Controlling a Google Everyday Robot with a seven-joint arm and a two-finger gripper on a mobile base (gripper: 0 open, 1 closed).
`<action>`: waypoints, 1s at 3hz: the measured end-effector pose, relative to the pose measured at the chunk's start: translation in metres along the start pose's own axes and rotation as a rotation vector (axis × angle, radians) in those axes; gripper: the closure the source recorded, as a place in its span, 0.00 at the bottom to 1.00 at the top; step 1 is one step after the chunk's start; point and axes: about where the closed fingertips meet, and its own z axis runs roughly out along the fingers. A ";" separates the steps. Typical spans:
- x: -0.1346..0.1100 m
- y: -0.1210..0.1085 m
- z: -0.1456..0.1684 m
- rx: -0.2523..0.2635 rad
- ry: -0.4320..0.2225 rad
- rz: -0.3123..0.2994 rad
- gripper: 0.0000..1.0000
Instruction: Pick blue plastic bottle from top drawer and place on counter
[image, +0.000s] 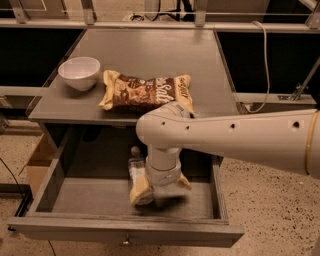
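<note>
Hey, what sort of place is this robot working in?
Probably a robot test lab: plain grey counter, speckled floor, loose cable behind. The gripper is down in the top drawer at the blue plastic bottle.

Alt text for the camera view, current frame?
The robot's gripper is down inside the open top drawer, fingers spread, one overlapping the end of the blue plastic bottle lying there. On the counter above sit a white bowl and a snack bag.
</note>
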 end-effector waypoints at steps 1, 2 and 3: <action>-0.012 0.025 -0.024 -0.011 -0.014 -0.014 0.00; -0.012 0.026 -0.024 -0.005 -0.013 -0.013 0.00; -0.022 0.039 -0.006 0.003 0.024 0.020 0.00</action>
